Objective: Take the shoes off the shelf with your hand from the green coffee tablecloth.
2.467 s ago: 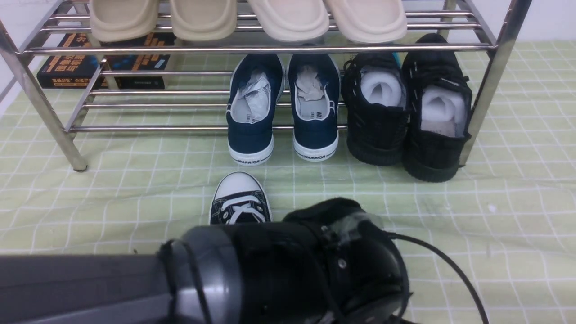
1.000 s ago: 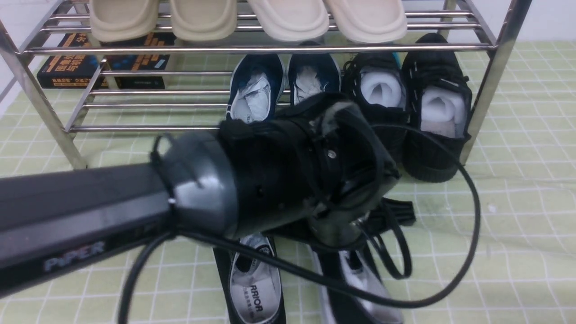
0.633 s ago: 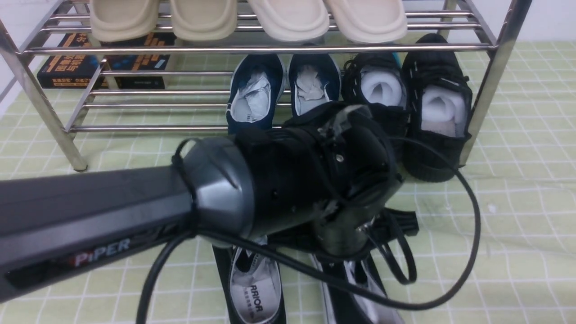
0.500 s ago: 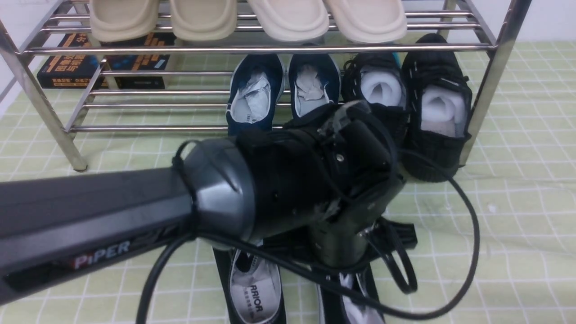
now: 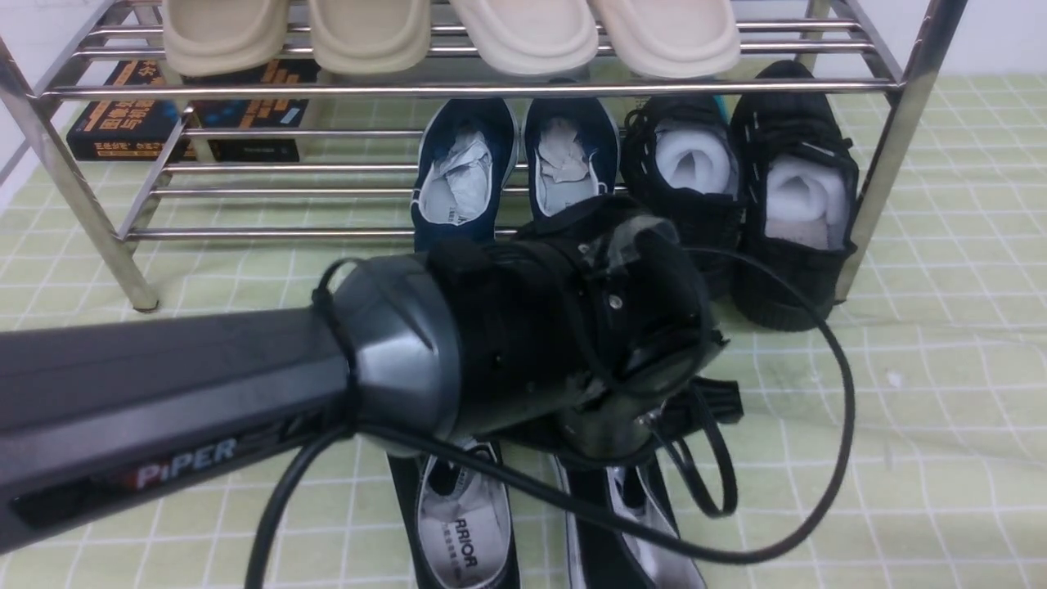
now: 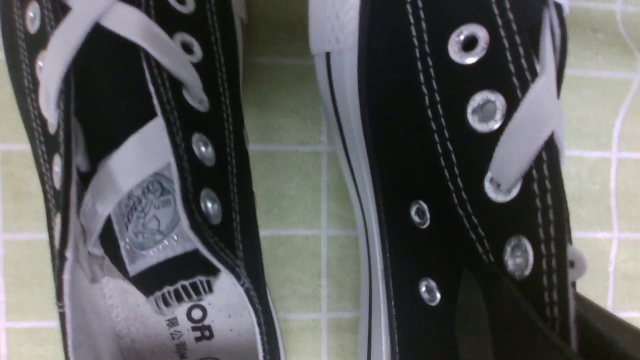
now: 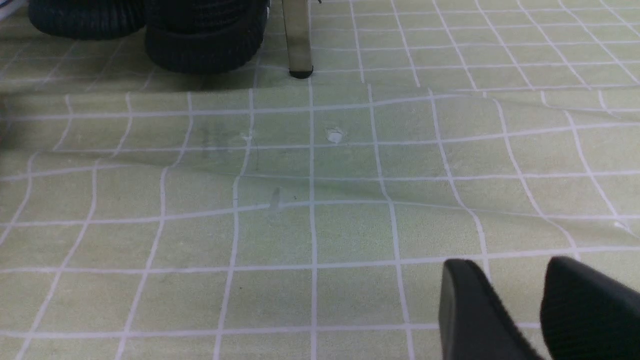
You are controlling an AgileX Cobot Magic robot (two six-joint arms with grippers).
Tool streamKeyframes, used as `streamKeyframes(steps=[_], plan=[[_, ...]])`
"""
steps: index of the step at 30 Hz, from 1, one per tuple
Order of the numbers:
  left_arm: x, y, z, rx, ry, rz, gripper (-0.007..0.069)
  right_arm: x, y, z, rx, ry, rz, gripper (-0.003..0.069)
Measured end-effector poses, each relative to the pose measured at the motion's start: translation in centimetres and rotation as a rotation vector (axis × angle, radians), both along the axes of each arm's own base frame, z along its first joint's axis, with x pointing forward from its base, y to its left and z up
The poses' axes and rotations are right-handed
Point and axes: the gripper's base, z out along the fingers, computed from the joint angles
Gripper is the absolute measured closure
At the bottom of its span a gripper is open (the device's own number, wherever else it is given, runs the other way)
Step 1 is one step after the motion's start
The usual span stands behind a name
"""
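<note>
one of the 2 sneakers [image 5: 462,532] now lies on the green cloth [image 5: 924,425], off the rack [image 5: 491,88]. the left end effector [image 5: 634,433] has risen since 2.5 s ago; it holds the other sneaker. the right end effector [image 7: 517,305] hangs slightly spread, holding nothing.

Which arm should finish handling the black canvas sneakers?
Left. Its hand holds the right black canvas sneaker, beside the other one on the green checked tablecloth, and its camera shows their laces close up. The right hand faces bare cloth near the rack leg, away from the pair.
</note>
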Motion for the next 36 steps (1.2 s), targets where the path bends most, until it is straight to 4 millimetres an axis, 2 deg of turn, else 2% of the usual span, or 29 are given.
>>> streamKeyframes(steps=[6, 15, 18, 22, 24, 26, 27, 29, 32, 33, 34, 36], plan=[[-0.3, 0.8, -1.6, 0.037, 0.015, 0.045, 0.0603, 0.0, 0.0, 0.0, 0.000, 0.000, 0.000, 0.0419], [-0.3, 1.2, -1.8, 0.073, 0.011, 0.059, 0.0582, 0.0, 0.0, 0.0, 0.000, 0.000, 0.000, 0.0419], [-0.3, 1.3, -1.7, 0.098, 0.007, 0.014, 0.0540, 0.0, 0.0, 0.0, 0.000, 0.000, 0.000, 0.0419], [-0.4, 1.2, -1.3, 0.117, 0.024, -0.033, 0.0431, 0.0, 0.0, 0.0, 0.000, 0.000, 0.000, 0.0419], [-0.4, 1.3, -0.1, 0.114, 0.018, -0.037, 0.0355, 0.0, 0.0, 0.0, 0.000, 0.000, 0.000, 0.0419], [-0.4, 1.3, 0.6, 0.118, 0.013, -0.039, 0.0330, 0.0, 0.0, 0.0, 0.000, 0.000, 0.000, 0.0419], [-0.5, 1.6, 2.0, 0.134, 0.002, -0.061, 0.0305, 0.0, 0.0, 0.0, 0.000, 0.000, 0.000, 0.0419], [-0.8, 2.2, 4.1, 0.169, -0.010, -0.119, 0.0302, 0.0, 0.0, 0.0, 0.000, 0.000, 0.000, 0.0419], [-1.5, 3.3, 7.9, 0.188, -0.049, -0.231, 0.0353, 0.0, 0.0, 0.0, 0.000, 0.000, 0.000, 0.0419], [-1.5, 3.4, 8.1, 0.186, -0.054, -0.239, 0.0359, 0.0, 0.0, 0.0, 0.000, 0.000, 0.000, 0.0419], [-2.2, 4.5, 10.4, 0.172, -0.104, -0.300, 0.0424, 0.0, 0.0, 0.0, 0.000, 0.000, 0.000, 0.0419], [-3.0, 5.8, 12.2, 0.155, -0.144, -0.337, 0.0492, 0.0, 0.0, 0.0, 0.000, 0.000, 0.000, 0.0419]])
